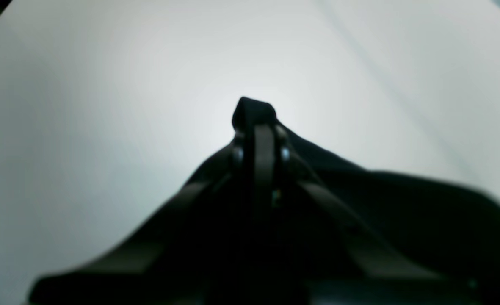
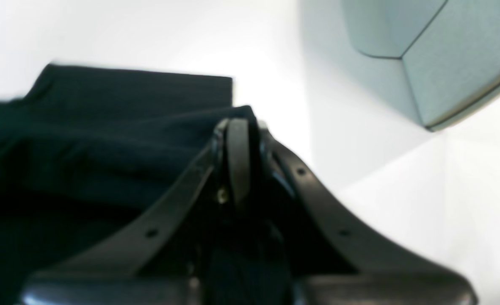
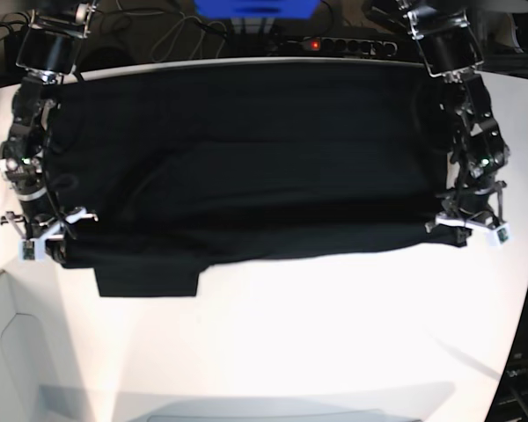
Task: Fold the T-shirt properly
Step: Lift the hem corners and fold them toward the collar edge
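Two jaws of the left gripper [image 1: 263,127] are pressed together in the left wrist view, and they pinch a small bump of the black T-shirt [image 1: 402,212]. The bump of cloth sticks out just past the tips. More of the shirt runs off to the right side of this view, dark and blurry. Behind it is the white table [image 1: 106,106], bright and bare.

Next comes the right wrist view. The right gripper [image 2: 238,127] also has its jaws pressed together, and they pinch the edge of the T-shirt [image 2: 84,140]. The cloth spreads out to the left in soft folds. A flat piece with a straight edge lies on the table [image 2: 275,63] just past the gripper. At the top right of this view is a pale blue-green panel [image 2: 444,55] with dark seams.

Last is the base view. The T-shirt [image 3: 246,158] is spread wide across the far half of the table [image 3: 334,334], almost from the left edge to the right edge. Only its plain black side shows. The right gripper [image 3: 40,242] holds the shirt by the table's left edge, and the left gripper [image 3: 471,224] holds it by the right edge. The near edge of the shirt runs between them. A small square flap hangs out below that edge, close to the right gripper. Past the far edge of the table are a black power strip [image 3: 343,44] with a red light and a blue box [image 3: 255,9].
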You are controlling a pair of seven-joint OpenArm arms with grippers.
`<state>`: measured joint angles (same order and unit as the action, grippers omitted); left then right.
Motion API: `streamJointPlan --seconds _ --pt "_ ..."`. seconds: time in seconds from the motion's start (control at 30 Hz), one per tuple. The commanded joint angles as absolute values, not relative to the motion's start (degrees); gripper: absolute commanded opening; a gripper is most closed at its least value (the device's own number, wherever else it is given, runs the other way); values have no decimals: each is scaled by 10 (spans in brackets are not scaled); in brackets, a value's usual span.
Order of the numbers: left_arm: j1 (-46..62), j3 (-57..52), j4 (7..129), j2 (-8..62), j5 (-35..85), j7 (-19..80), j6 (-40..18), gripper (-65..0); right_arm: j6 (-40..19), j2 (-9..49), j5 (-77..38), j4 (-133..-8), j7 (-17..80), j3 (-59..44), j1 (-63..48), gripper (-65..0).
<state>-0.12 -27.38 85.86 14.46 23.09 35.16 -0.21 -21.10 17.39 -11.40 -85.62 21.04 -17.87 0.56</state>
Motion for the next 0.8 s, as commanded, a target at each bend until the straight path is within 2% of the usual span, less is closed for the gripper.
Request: streamJointPlan --seconds 0.0,0.13,0.27,0.47,0.77 --pt "-5 -284 871 154 245 338 -3 -647 -209 185 -118 -867 196 -182 4 -650" --pt "23 -311 886 155 279 338 -3 -647 -211 182 -118 -880 195 -213 -22 -650" --pt "57 -331 917 153 300 338 -3 -647 -257 182 -117 -895 196 -229 -48 -650" --pt "124 -362 957 152 344 338 -3 -647 -259 182 -117 -902 195 -246 -82 -650" --pt "189 -361 940 129 385 335 -3 -646 -259 175 -116 -897 194 -241 -117 -650"
